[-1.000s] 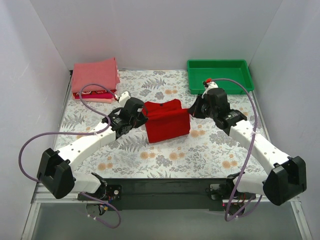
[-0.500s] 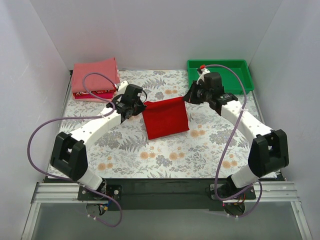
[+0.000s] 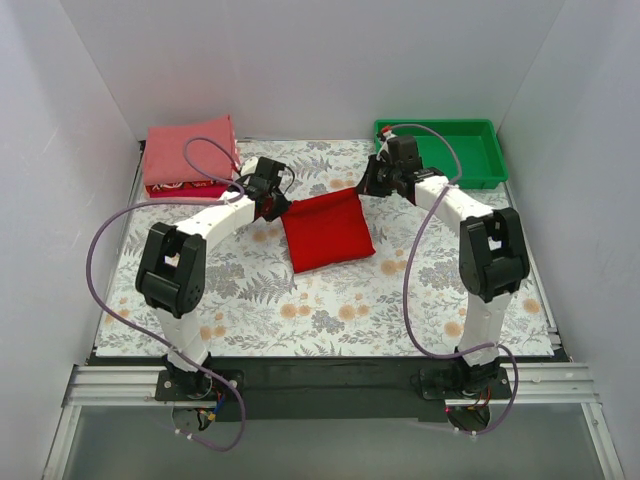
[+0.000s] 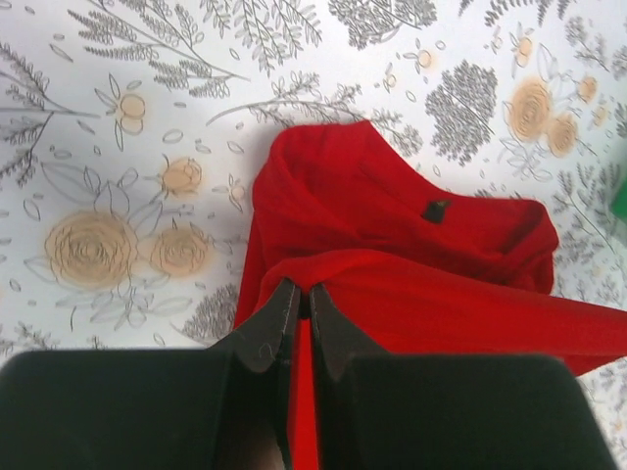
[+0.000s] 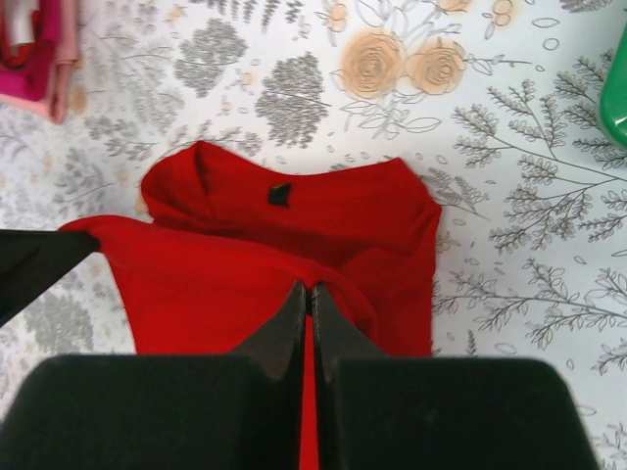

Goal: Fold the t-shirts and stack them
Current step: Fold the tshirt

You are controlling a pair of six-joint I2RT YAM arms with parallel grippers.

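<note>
The bright red t-shirt (image 3: 327, 232) lies folded on the floral table, its far edge held up between both grippers. My left gripper (image 3: 283, 203) is shut on its far left corner; in the left wrist view (image 4: 302, 290) the jaws pinch a red fold (image 4: 441, 304), collar and label beyond. My right gripper (image 3: 364, 190) is shut on the far right corner, seen pinching cloth in the right wrist view (image 5: 310, 288) over the shirt (image 5: 225, 284). A stack of folded tees (image 3: 190, 155), salmon-pink on top with magenta below, sits at the back left.
A green plastic tray (image 3: 440, 150) stands at the back right, its corner in the right wrist view (image 5: 617, 98). White walls close the table on three sides. The folded stack's edge shows at the right wrist view's top left (image 5: 39, 59).
Both grippers have carried the shirt's held edge away from the arm bases toward the back of the table; the arms are stretched out further and the shirt lies flatter.
</note>
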